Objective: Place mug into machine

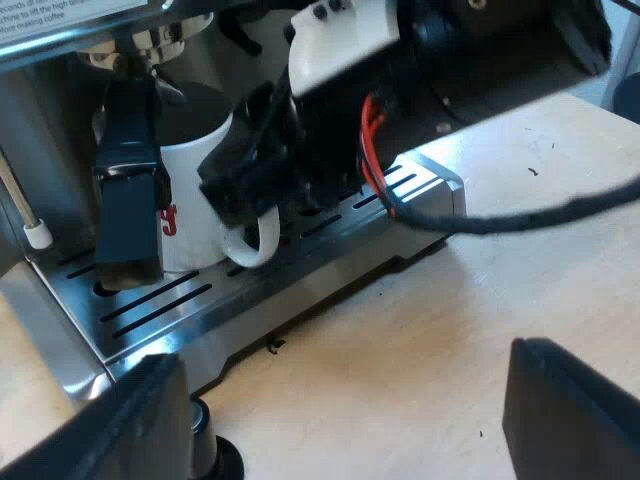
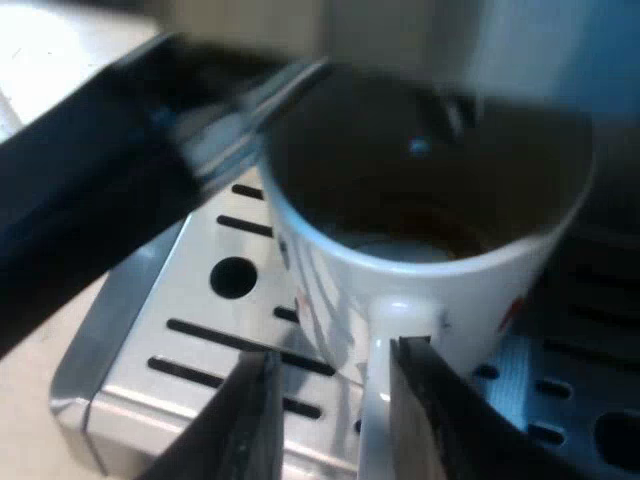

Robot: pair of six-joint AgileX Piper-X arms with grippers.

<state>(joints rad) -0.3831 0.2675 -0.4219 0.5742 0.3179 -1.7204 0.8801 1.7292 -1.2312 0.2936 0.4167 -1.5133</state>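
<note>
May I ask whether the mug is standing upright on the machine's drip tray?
Yes, the mug stands upright with its base on the slotted metal drip tray.

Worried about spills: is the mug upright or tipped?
Upright: the mug stands flat on the tray, and the right wrist view looks down into its open mouth.

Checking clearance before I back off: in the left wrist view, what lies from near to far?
left gripper → table → drip tray → mug, with the right gripper at its handle → coffee machine
</note>
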